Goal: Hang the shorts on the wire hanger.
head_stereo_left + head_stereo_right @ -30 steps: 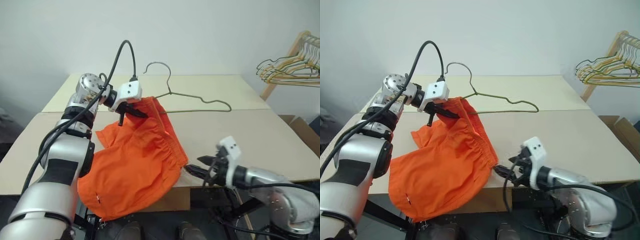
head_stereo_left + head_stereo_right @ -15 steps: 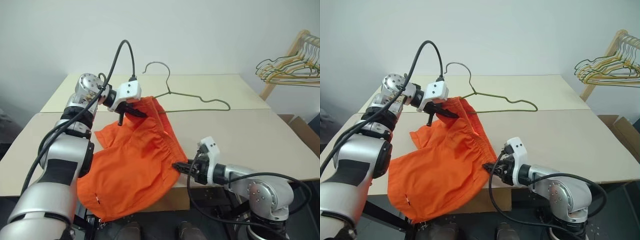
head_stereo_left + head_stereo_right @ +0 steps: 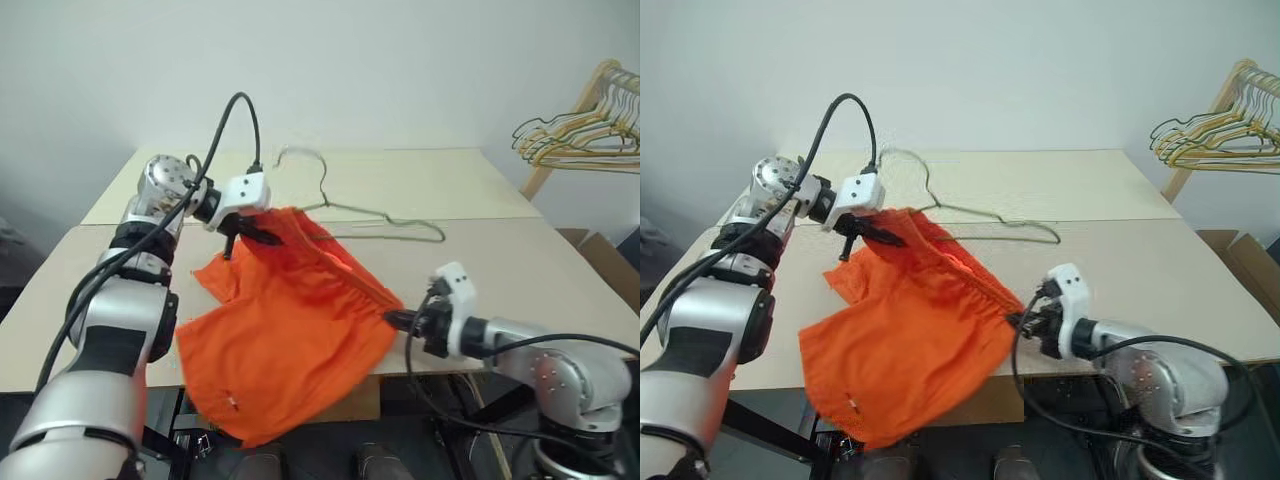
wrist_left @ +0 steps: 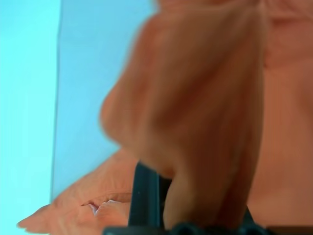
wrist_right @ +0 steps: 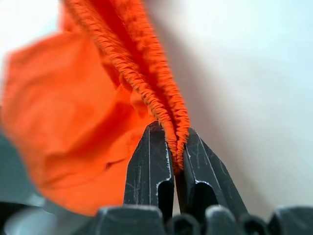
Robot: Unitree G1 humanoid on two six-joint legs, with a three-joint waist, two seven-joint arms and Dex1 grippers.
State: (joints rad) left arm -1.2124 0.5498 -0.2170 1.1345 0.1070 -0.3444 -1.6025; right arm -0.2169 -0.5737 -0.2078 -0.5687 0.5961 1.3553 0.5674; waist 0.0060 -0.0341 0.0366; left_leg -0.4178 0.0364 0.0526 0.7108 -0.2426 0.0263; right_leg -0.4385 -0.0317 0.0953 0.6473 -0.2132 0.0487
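Both end effectors are pinching the shorts point(image 3: 290, 330) tight: left end effector point(image 3: 262, 232) near the wire hanger point(image 3: 380, 215), right end effector point(image 5: 173, 161) on the waistband. Shorts are stretching over the bench point(image 3: 520, 270). Pulling too hard might make the waistband slip free.

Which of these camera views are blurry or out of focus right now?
Left wrist view: the shorts sit so close that they are a soft, unfocused blur. Right wrist view: sharp on the fingertips and pinched waistband, blurred beyond. Left eye view: the wire hanger looks faint and smeared.
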